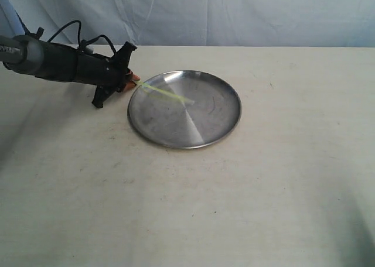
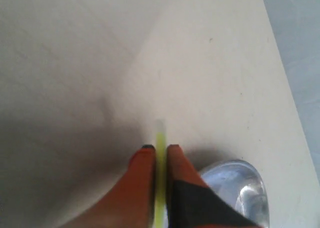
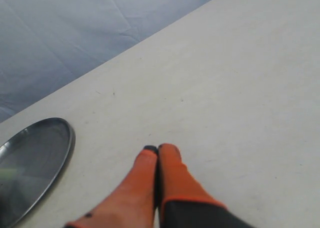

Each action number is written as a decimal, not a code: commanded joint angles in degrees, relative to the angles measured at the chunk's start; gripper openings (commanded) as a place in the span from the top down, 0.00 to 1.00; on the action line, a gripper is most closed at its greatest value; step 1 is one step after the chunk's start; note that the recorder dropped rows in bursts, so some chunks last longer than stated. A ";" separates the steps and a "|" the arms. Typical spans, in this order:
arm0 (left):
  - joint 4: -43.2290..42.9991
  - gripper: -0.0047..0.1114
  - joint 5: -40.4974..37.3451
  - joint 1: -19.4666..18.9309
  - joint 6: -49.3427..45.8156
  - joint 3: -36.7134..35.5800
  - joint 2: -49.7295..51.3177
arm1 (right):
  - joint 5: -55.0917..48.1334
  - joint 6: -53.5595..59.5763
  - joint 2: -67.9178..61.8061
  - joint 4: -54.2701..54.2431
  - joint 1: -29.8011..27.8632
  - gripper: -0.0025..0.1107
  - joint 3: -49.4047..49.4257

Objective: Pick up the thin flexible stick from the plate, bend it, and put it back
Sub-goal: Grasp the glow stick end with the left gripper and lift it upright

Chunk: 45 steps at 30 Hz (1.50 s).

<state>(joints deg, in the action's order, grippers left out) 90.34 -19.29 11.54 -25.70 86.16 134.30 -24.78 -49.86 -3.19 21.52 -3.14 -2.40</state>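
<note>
The round silver plate [image 1: 193, 117] lies on the pale table, a bit left of the middle in the exterior view. The thin pale yellow-green stick [image 1: 167, 93] slants over the plate's left part, one end at the rim. My left gripper [image 1: 134, 79] is at that rim end, shut on the stick. In the left wrist view the stick [image 2: 160, 153] runs between the orange fingers [image 2: 142, 173], its tip poking past them, and the left gripper [image 2: 160, 148] is over the table beside the plate's edge [image 2: 245, 188]. My right gripper [image 3: 158, 149] is shut and empty, well to the right of the plate [image 3: 35, 158].
A pale table [image 1: 234, 197] carries everything. A blue-grey cloth backdrop [image 1: 234, 12] hangs behind its far edge. The left arm's dark body and cable [image 1: 58, 59] reach in from the upper left. The right arm is outside the exterior view.
</note>
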 commanded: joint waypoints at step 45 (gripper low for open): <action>6.06 0.96 -36.68 6.42 -33.47 -11.97 -29.92 | 40.09 -10.11 -0.09 -18.58 0.46 0.98 0.30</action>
<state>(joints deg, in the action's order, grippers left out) 93.51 -52.14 17.67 -55.81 74.59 105.50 8.60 -54.68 -3.19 9.84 -3.14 -2.40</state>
